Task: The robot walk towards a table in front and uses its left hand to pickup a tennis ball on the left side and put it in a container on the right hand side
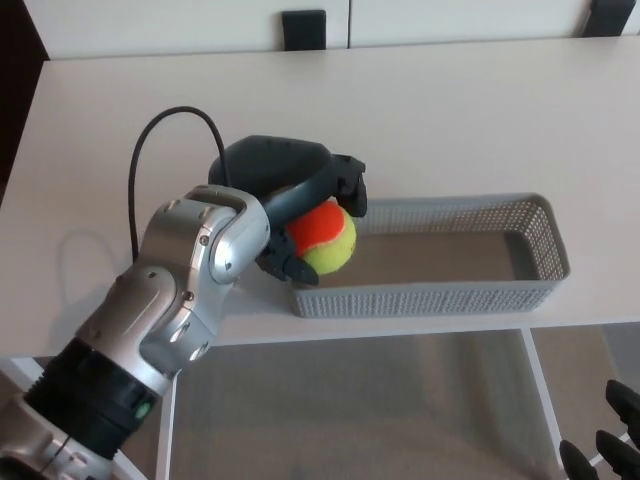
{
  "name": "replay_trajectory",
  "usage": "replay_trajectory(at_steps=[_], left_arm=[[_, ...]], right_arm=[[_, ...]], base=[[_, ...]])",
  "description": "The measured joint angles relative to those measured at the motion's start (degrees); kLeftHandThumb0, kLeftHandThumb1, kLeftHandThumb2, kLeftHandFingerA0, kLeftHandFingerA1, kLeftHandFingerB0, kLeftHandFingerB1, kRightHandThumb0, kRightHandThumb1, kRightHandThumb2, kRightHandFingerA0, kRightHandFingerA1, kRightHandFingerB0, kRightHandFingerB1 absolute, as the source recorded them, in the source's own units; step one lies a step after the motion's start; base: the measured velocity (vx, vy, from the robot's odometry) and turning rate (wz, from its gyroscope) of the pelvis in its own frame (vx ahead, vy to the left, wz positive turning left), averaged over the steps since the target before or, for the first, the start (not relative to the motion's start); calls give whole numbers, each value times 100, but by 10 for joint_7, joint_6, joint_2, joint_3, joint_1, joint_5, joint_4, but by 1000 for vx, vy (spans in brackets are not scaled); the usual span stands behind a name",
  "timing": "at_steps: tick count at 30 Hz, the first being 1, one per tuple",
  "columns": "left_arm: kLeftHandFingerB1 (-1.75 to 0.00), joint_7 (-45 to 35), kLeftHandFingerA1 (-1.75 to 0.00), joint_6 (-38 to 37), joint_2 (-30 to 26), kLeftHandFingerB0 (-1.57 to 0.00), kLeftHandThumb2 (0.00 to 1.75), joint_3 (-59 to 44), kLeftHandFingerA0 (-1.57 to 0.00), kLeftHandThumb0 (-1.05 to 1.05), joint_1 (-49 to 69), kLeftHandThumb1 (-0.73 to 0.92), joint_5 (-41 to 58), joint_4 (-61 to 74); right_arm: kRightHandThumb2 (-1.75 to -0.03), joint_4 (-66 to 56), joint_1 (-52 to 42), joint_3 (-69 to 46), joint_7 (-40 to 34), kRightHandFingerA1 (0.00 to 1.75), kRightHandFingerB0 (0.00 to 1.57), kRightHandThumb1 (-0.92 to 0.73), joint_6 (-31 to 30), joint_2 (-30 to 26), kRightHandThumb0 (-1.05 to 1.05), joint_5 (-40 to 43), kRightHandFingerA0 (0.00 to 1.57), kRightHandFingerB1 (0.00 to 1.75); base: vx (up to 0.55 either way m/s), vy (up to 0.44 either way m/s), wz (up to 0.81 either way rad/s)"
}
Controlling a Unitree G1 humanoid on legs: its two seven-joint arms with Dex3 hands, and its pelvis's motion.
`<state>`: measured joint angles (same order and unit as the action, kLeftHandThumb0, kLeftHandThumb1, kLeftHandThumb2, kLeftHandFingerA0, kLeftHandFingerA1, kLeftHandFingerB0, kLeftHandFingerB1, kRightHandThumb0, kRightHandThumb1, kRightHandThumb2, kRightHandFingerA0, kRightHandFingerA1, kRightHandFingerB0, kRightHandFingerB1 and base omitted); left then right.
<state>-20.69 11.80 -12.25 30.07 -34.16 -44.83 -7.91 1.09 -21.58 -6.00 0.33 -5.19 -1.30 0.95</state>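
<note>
Left hand (290, 185) gripping the orange and yellow ball (326, 238), ball just over the left end of the grey basket (430, 298), white surface (450, 110) underneath

A pale counter (450, 110) fills most of the scene. Beyond its far edge is a small black handle, with another dark one (612, 14) at the far right corner. Behind them are white panels (180, 25). Below the near edge, a white leg (537, 392) slants over the grey floor (380, 410).
</note>
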Motion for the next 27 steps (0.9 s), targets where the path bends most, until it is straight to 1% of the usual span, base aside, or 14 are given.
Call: replay_trajectory(at_steps=[1, 4, 5, 6, 9, 10, 14, 15, 21, 22, 23, 24, 27], left_arm=[[-28, 8, -56, 0, 3, -23, 60, -1, -43, -50, 1, 66, -1, 0], [-28, 29, -56, 0, 9, -23, 60, -1, -43, -50, 3, 66, -7, -1], [-3, 35, 0, 0, 9, 0, 90, -1, 0, -91, 3, 51, -11, -1], [-3, 38, 0, 0, 9, 0, 92, -1, 0, -92, 3, 52, -13, 0], [-3, 50, 0, 6, 10, 0, 92, -1, 0, -92, 7, 52, -22, 8], [-3, 53, 0, 7, 10, 0, 98, -1, 0, -97, 7, 54, -24, 9], [-3, 57, 0, 13, 9, 0, 98, -1, 0, -97, 15, 54, -34, 23], [-1, 58, 0, 15, 9, 0, 64, 0, 0, -105, 16, 75, -36, 27], [0, 57, 0, 15, 5, 0, 64, 1, 0, -105, 24, 77, -48, 63], [0, 56, 0, 15, 5, 0, 62, 1, 0, -105, 25, 80, -49, 66], [0, 55, 0, 16, 4, 0, 62, 1, 0, -105, 27, 80, -51, 73], [0, 53, 0, 15, 1, 0, 62, 1, 0, -105, 29, 80, -54, 85], [0, 49, 0, 15, -5, 0, 62, 0, 0, -105, 31, 80, -59, 110]], right_arm=[[-76, 0, -1, 0, 0, 45, 1, -57, 0, 0, -38, 0, 2, 38], [-76, 0, -1, 2, 0, 45, 1, -57, 0, 0, -38, -1, 2, 38], [-63, 0, -1, 3, 0, 48, 4, -64, 0, 0, -36, -1, 4, 34], [-62, 0, -1, 3, 0, 51, 4, -64, 0, 0, -36, -1, 2, 35], [-62, 0, -1, 4, 0, 51, 4, -64, 0, -1, -36, -3, 2, 35], [-74, 0, -1, 4, 0, 46, 2, -58, 1, -1, -41, -3, 2, 39], [-74, 0, -1, 5, 0, 46, 2, -58, 1, -2, -41, -5, 2, 39], [-60, 0, -1, 5, 0, 48, 1, -65, 1, -2, -36, -5, 0, 40], [-61, 1, -2, 9, 2, 47, 3, -65, 1, -8, -36, -6, 0, 38], [-75, 1, -2, 10, 2, 47, 1, -56, 1, -9, -42, -6, 2, 41], [-75, 0, -2, 10, 2, 47, 1, -56, 1, -9, -42, -6, 2, 41], [-62, 1, -2, 11, 2, 42, 4, -64, 1, -9, -37, -6, 3, 36], [-62, 1, -1, 11, 2, 42, 4, -64, 1, -9, -37, -6, 3, 36]], base=[[0, 0, 0], [0, 0, 0], [0, 0, 0], [0, 0, 0], [0, 0, 0], [0, 0, 0], [0, 0, 0], [0, 0, 0], [0, 0, 0], [0, 0, 0], [0, 0, 0], [0, 0, 0], [0, 0, 0]])
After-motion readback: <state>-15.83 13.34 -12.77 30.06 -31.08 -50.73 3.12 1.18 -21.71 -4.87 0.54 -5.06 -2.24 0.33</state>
